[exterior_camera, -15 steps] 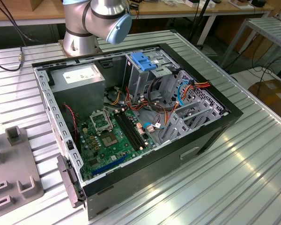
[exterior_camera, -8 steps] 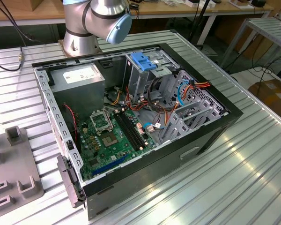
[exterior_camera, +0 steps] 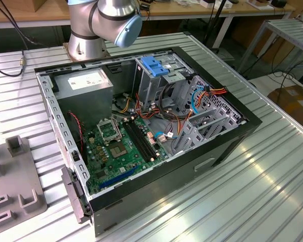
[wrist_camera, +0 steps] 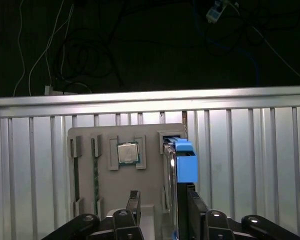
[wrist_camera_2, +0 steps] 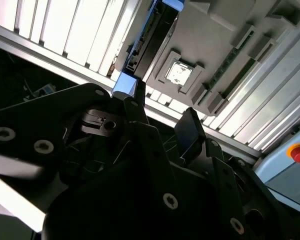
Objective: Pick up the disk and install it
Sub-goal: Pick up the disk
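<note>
Right now the disk [wrist_camera: 185,162] is standing on edge in a slot of the grey tray [wrist_camera: 152,135], probably leaving both faces free for gripping; the gripper [wrist_camera: 163,196] is hovering close by, jaws spread, pinching nothing.

Shiny ribbed metal table [exterior_camera: 272,171], matt grey plastic holder [wrist_camera: 150,185], blue plastic rail [wrist_camera: 186,161] on disk [wrist_camera: 170,167], matt black end effector [wrist_camera: 163,202]

The arm [exterior_camera: 107,22] is seen bent above its base in the exterior view, and the gripper [wrist_camera: 163,195] is held with its dark fingers [wrist_camera: 134,207] spread apart
</note>
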